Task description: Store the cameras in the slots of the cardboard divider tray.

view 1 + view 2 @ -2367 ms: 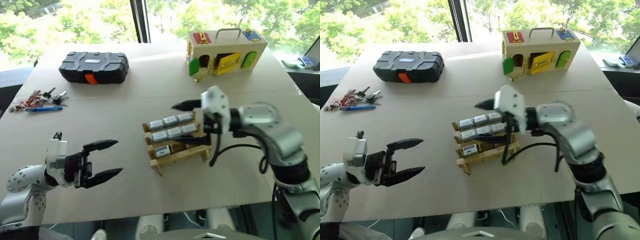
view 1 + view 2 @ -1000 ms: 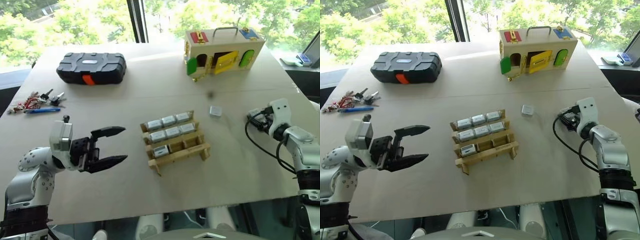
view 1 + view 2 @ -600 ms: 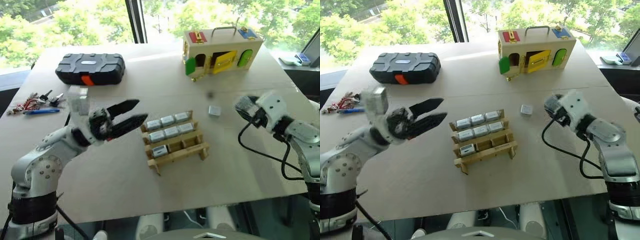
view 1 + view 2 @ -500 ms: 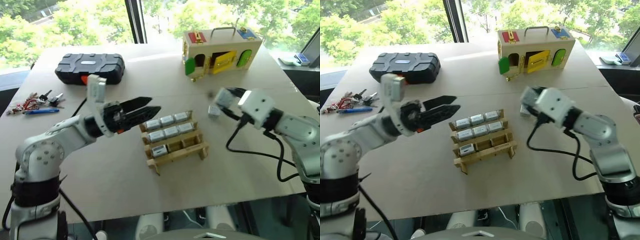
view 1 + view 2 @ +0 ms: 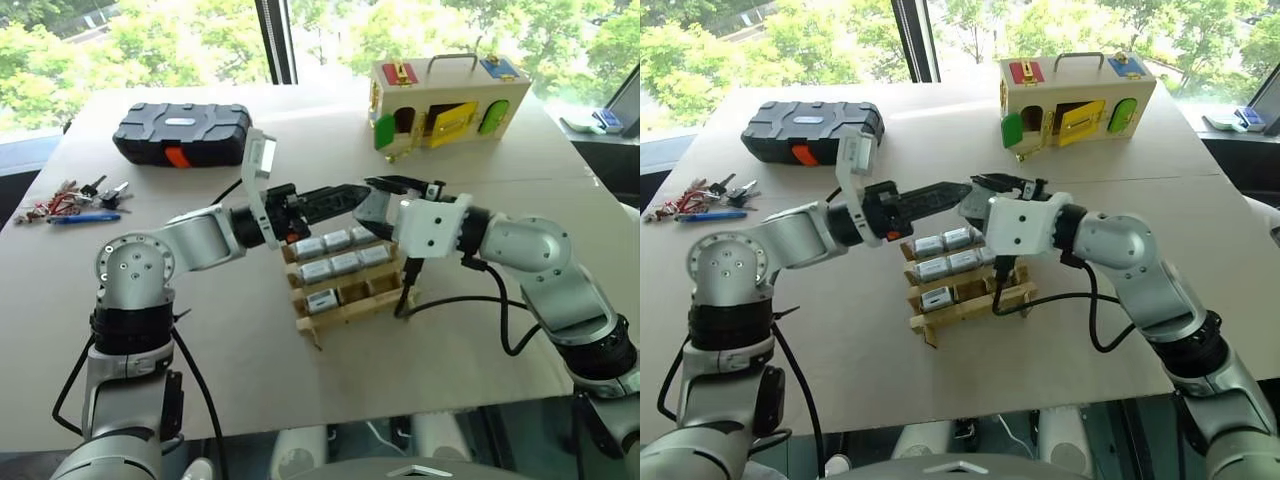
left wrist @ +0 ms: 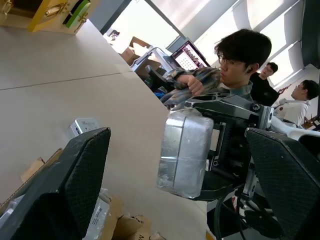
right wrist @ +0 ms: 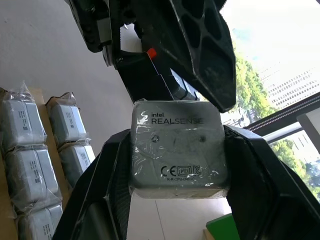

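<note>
Right wrist view shows the right gripper (image 7: 177, 210) with its fingers (image 7: 107, 187) closed partway on a wrapped camera (image 7: 177, 150), printed face toward the lens, held in the air above the cardboard divider tray (image 5: 350, 300). Just past it stands the left gripper (image 5: 940, 192), fingers spread wide and empty, one to each side of the held camera, so this looks like a hand-over between the arms not yet made.

From the head views the tray sits mid-worktop (image 5: 230, 330) with its two far rows filled, three cameras each, and one more in the left slot of the near row (image 5: 322, 300). That makes seven stored. I judge two slots in the near row are left to fill, and the held camera is one of the two needed.

A second loose camera (image 6: 82, 126) lies on the bare worktop beyond the tray in the left wrist view; in the head views the right arm covers that spot. The right arm and its cable also cross the tray's right side, so the state of the near right slots is hard to confirm. People are seated in the background of the left wrist view.
</note>
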### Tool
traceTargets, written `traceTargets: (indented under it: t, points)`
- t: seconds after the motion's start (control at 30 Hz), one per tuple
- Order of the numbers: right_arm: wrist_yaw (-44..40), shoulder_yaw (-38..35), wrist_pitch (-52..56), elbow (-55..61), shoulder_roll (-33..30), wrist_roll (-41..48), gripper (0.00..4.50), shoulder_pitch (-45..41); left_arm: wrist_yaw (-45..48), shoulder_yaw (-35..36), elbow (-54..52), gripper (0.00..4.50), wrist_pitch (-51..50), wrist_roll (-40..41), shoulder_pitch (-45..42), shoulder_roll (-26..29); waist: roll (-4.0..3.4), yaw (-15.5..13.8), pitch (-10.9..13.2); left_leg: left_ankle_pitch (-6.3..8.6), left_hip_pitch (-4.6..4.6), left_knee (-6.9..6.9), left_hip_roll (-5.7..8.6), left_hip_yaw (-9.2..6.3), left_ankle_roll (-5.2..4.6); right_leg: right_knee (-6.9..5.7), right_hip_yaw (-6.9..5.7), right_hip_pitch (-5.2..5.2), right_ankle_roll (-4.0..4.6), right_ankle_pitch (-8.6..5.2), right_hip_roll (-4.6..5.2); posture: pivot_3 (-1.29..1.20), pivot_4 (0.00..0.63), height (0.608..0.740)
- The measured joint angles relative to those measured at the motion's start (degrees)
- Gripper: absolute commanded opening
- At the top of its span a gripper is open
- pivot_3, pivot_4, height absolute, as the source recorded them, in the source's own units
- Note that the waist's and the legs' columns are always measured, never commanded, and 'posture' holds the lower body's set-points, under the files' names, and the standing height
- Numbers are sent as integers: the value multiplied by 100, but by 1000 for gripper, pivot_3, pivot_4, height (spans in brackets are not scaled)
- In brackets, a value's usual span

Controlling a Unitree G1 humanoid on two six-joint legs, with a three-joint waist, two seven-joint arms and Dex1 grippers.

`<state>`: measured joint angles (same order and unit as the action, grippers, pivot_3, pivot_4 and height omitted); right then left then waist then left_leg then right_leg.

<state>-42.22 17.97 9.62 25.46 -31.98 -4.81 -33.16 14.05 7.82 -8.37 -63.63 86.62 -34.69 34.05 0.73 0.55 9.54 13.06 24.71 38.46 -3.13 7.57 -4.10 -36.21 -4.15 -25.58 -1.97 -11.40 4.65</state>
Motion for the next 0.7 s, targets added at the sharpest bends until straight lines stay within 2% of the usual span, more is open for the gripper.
traceTargets:
  t: [0.1, 0.13, 0.17, 0.23, 0.27, 0.37, 0.4, 0.43, 0.47, 0.53, 0.6, 0.7]
  points:
    - [-3, 1, 4, -66, 82, -32, 1962, -69, 104, -9, 10, 4500, -58, -95, -10, -16, 0, 7, 0, 0, 0, 0, 0, 1, 0, 0, 1, -1, 1, 0, 0, 0, 150, 740]
    - [-8, 1, 4, -66, 113, -33, 1962, -101, 150, -27, 10, 3936, -75, -123, -10, -40, 0, 6, 0, 0, 0, 0, 0, 0, 0, -1, 0, -1, 1, 0, 0, 0, 150, 740]
    - [-11, 1, 4, -66, 127, -32, 1962, -112, 185, -55, 10, 3770, -79, -151, -10, -60, 0, 3, 0, 0, 0, 0, 0, -1, 1, -2, 0, -1, 1, 0, 0, 0, 150, 740]
    - [-40, 1, 19, -65, 158, -24, 1962, -113, 244, -90, 10, 2856, -89, -229, -10, -92, 0, 2, 0, 0, 0, 0, 0, 0, 1, -1, 0, -1, 1, 1, 0, 0, 150, 740]
    - [-71, 1, 39, -64, 166, -10, 1962, -113, 303, -110, 11, 2246, -93, -260, -18, -112, 0, 3, 0, 0, 0, 0, 1, 0, 1, -1, 0, -1, 1, 1, 0, 0, 150, 740]
    - [-152, -73, 163, -83, 171, 119, 1962, -107, 519, -108, 14, 967, -121, -324, -72, -135, 0, 5, 0, 0, 0, 0, 1, 0, 1, -2, 0, -1, 1, 1, 0, 0, 150, 740]
    - [-186, -113, 181, -82, 175, 188, 1962, -107, 577, -109, 15, 854, -129, -357, -97, -131, 0, 4, 0, 0, 0, 0, 2, 0, 1, -2, 0, 0, 1, 1, 0, 0, 150, 740]
    - [-209, -130, 215, -75, 181, 215, 3000, -107, 621, -112, 18, 852, -141, -408, -116, -130, 0, 6, 0, 0, -1, 0, 2, 0, 1, -2, 0, 0, 1, 1, 0, 0, 150, 740]
    - [-216, -123, 240, -57, 184, 215, 3351, -107, 631, -119, 35, 847, -142, -459, -125, -134, 0, 7, 0, 0, -2, 0, 2, 0, 1, -3, 0, 0, 1, 1, 0, 0, 150, 740]
    - [-223, -124, 306, 50, 187, 279, 4359, -41, 827, -133, 82, 844, -138, -671, -149, -108, 0, 7, 0, 0, 0, 0, 2, 0, 1, -4, 0, -1, 1, 1, -1, 0, 150, 740]
    - [-196, -280, 448, 203, 186, 393, 4447, 173, 1134, -193, 60, 844, -102, -930, -206, 14, 1, -11, 0, 0, 2, 0, 2, -3, 1, -3, -3, -1, 1, 1, 0, 0, 150, 740]
    - [-365, -1151, 941, 526, -43, 1186, 4447, 1058, 1943, -456, -183, 844, 237, -1712, -219, 506, 3, -64, 0, 1, 8, -2, 3, -5, 1, 9, -7, 1, 2, 1, 1, 0, 150, 740]
